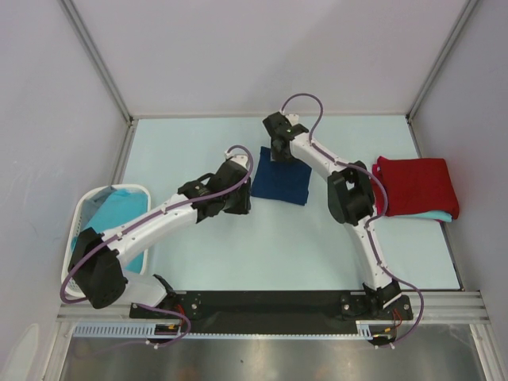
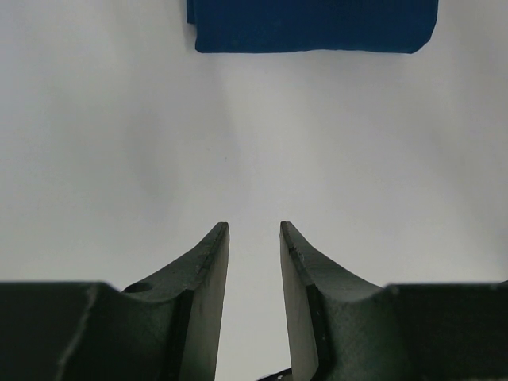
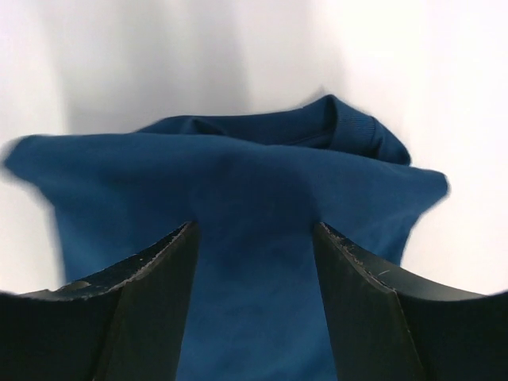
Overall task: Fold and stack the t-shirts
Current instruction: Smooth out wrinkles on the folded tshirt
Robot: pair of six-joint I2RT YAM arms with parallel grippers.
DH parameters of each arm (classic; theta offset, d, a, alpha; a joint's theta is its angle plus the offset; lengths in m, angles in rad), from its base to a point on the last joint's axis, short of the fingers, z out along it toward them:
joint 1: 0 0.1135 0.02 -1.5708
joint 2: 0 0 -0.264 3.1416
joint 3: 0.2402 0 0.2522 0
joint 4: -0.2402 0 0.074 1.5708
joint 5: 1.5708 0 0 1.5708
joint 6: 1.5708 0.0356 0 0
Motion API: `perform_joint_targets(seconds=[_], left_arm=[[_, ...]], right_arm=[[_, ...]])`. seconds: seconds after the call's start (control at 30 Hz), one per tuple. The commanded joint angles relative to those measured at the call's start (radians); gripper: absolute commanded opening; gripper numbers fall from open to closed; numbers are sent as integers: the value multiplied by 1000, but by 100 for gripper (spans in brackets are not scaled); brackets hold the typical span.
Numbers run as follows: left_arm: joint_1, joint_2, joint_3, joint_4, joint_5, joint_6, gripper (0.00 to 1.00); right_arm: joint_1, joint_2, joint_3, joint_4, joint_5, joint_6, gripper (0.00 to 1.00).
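Black right gripper (image 3: 254, 230), jaws apart and empty, poised over the folded navy t-shirt (image 3: 254, 171).
Right arm is nearer: cloth lies directly beneath it, collar at the far edge; left gripper (image 2: 254, 228), open and empty, faces the shirt's side edge, apart; red t-shirt (image 1: 417, 184) stack lies rightward.

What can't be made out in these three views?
Top view: turquoise cloth in the white perforated plastic basket, partly under the left arm.
Top view: turquoise t-shirt beneath the folded red t-shirt; only an edge shows.
Left wrist view: folded navy blue t-shirt, cut off by the top edge.
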Motion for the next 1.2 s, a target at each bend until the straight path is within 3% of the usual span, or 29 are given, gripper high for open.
perform_joint_targets(seconds=[0.0,0.23,0.43,0.6,0.77,1.17], left_arm=[[-8,-31,-8,-17,-27,-11,37],[-7,-17,-9,-27,-27,1,37],[-8,-47,-14,-29,-44,13,37],[-11,-104,-25,-26,-41,9,38],[-23,-124,-29,-27,-31,4,38],[-80,-164,-103,-58,-82,-25,38]], right_arm=[[-17,51,49,12,-4,-21,65],[-15,49,2,7,21,2,65],[15,-240,-167,47,57,18,69],[49,-477,-206,-46,97,49,74],[60,-580,-235,-188,66,101,77],[155,-873,-605,-148,158,130,79]])
